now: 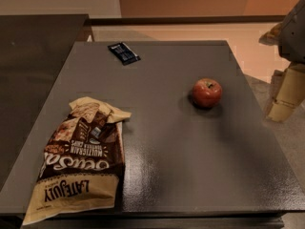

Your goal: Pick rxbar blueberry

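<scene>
The rxbar blueberry (pixel 123 53) is a small flat bar in a dark navy wrapper with white print. It lies flat near the far left edge of the grey table (pixel 190 156). My gripper (pixel 285 95) hangs at the right edge of the view, beyond the table's right side and far from the bar. It holds nothing that I can see.
A red apple (pixel 207 92) sits right of the table's centre, between the gripper and the bar. A large brown-and-tan chip bag (pixel 81 159) lies at the front left. A second dark surface (pixel 33 56) stands to the left, and there is tan floor behind.
</scene>
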### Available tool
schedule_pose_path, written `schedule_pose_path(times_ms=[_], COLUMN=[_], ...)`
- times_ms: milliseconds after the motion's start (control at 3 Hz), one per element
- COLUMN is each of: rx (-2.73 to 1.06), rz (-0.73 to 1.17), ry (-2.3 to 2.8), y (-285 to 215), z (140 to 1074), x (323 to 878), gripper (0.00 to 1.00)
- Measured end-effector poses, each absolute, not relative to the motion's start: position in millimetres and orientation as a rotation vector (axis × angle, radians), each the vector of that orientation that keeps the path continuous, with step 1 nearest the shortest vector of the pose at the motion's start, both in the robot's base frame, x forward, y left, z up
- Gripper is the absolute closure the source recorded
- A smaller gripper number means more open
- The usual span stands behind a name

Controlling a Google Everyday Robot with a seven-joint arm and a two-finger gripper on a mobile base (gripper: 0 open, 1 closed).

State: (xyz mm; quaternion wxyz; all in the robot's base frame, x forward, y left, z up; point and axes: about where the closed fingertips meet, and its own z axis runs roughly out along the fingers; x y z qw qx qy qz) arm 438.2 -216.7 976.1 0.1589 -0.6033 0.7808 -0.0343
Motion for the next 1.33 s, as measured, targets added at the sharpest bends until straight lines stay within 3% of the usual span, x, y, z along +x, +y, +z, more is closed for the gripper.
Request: schedule_pose_path(times_ms=[667,1333], rx=[-1.663,-1.494], rz=[-0.087,-0.024], ry=[2.237,2.211], y=[-207.1,-180.2], z=[975.4,968.3], x=[468.0,548.3], gripper=[0.0,0.0])
